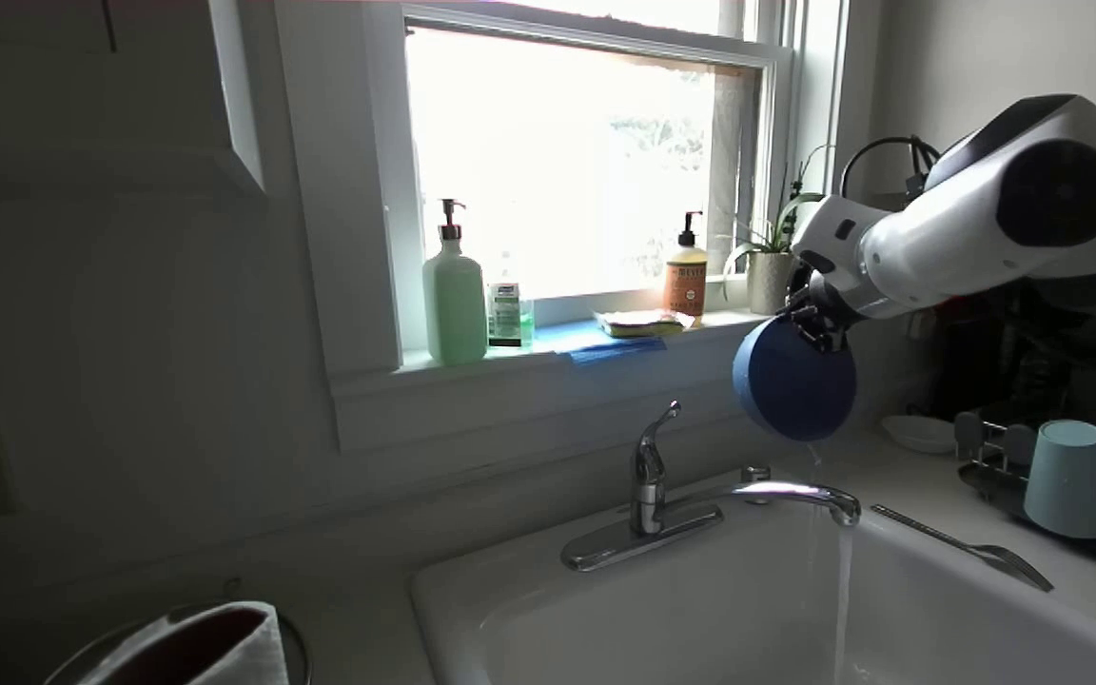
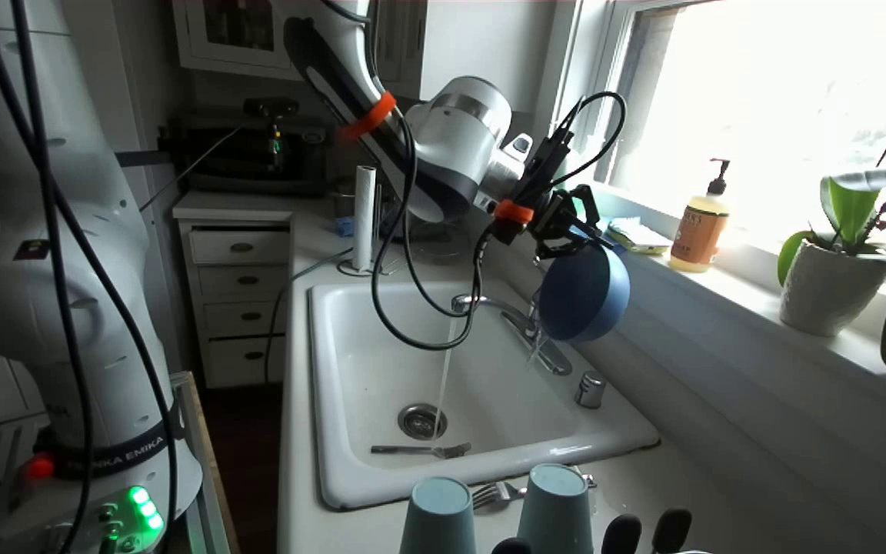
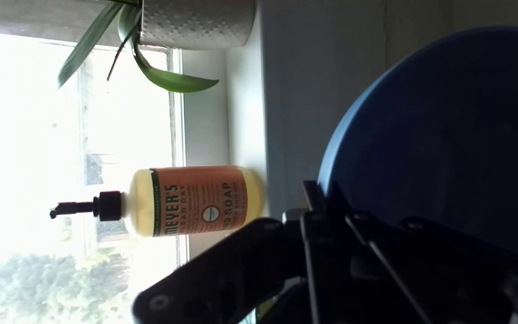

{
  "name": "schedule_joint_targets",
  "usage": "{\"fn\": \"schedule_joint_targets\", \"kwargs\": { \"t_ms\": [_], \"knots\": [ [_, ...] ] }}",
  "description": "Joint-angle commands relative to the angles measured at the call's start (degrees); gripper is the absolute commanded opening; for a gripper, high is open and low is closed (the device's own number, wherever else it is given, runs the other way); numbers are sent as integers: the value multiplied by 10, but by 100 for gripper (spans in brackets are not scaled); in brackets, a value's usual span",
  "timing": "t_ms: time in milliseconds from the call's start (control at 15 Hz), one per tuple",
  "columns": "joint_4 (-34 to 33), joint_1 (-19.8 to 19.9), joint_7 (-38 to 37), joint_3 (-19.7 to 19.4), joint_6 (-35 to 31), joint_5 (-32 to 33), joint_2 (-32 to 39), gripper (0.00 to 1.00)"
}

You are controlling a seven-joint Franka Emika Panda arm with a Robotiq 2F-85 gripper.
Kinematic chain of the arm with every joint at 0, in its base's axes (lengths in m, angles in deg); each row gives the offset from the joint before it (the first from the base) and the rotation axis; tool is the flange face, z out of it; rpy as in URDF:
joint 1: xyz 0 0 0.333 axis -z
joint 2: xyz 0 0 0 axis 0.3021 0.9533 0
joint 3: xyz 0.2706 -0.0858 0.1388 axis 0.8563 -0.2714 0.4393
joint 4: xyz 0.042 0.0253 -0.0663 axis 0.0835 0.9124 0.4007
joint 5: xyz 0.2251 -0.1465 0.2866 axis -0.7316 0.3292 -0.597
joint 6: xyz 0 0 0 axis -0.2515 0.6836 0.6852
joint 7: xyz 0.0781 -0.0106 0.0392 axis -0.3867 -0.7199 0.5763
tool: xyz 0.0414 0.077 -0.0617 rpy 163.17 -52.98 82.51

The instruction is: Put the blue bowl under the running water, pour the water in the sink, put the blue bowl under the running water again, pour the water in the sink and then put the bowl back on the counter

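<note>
Blue bowl [image 1: 800,385], rim pinched in tool [image 3: 326,201], tipped steeply, right of the running water [image 2: 443,385] in an exterior view, shedding a trickle [image 2: 537,346]: a pour seems nearly done, first or second unclear; return to tabletop [image 2: 351,531] outstanding.

The white, round-jointed arm [image 1: 938,252] I drive from afar wears a dark collar [image 2: 126,459] lettered "EMIKA" above three green lights [image 2: 148,508]. Two orange-red straps [image 2: 371,115] ring it, loose black cables [image 2: 45,173] run along it, and pale round screw heads [image 3: 159,302] dot my black jointed gripper [image 3: 325,199].
</note>
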Motion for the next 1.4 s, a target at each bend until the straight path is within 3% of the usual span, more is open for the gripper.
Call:
{"fn": "schedule_joint_targets", "kwargs": {
  "t_ms": [0,333,667,933,1333],
  "knots": [
    [36,-2,-123,0,21,94,-26,1],
    [55,1,-208,-3,46,150,-32,1],
    [71,-11,-229,-20,63,160,-41,1],
    [64,-8,-185,-25,56,85,-31,1],
    [49,-7,-48,-27,60,-153,-15,1]
  ]
}}
